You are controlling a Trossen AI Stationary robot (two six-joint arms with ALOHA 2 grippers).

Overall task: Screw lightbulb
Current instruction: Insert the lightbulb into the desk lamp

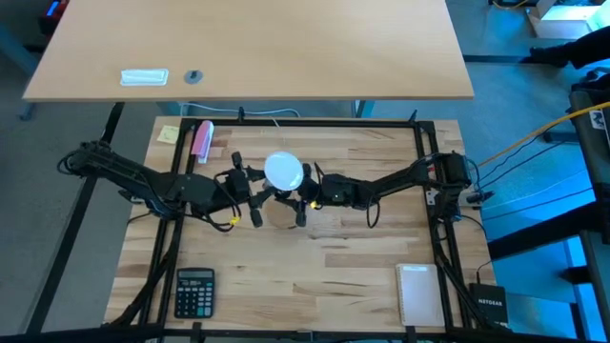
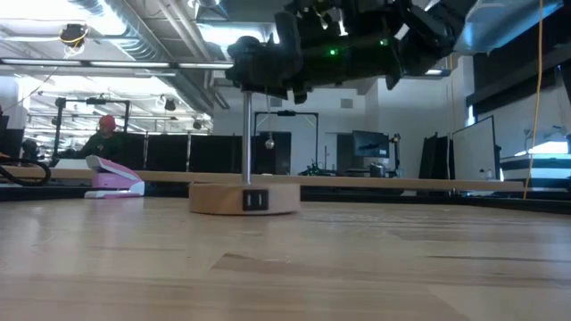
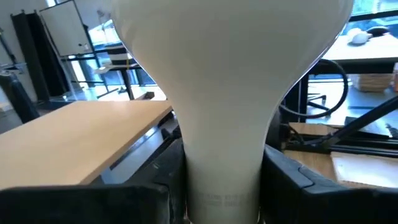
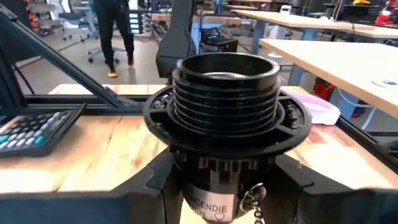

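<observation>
Lightbulb [image 1: 284, 171] at frame centre in high view, between the two arms, raised off the bench [image 1: 315, 276]. Left gripper [image 3: 221, 186] clamped on the bulb's narrow neck, fingers [image 3: 112, 199] pressed against both sides, globe filling the left wrist view. Right gripper [image 4: 221, 186] clamped on the black socket [image 4: 225, 87], threaded collar facing the camera, fingers [image 4: 155, 193] hugging its lower body. Both grippers meeting near centre, the left well above the right; contact between bulb and socket not discernible.

Round wooden base [image 2: 245, 198] with thin metal post [image 2: 246, 143] standing left of centre in low view, directly under the dark gripper cluster at frame top.

Open bench surface across lower centre of high view, wide and bare. Black frame rails [image 1: 434, 191] along left, right and upper edges, limiting sideways reach. Calculator [image 1: 194, 291] lower left, white notepad [image 1: 416, 293] lower right, both well apart from the grippers. Pink stapler [image 1: 202, 139] and yellow sticky note [image 1: 169, 133] upper left, near the left arm's elbow. Second light-wood table [image 1: 248, 48] beyond the upper edge. Person [image 4: 115, 28] standing far back in right wrist view.
</observation>
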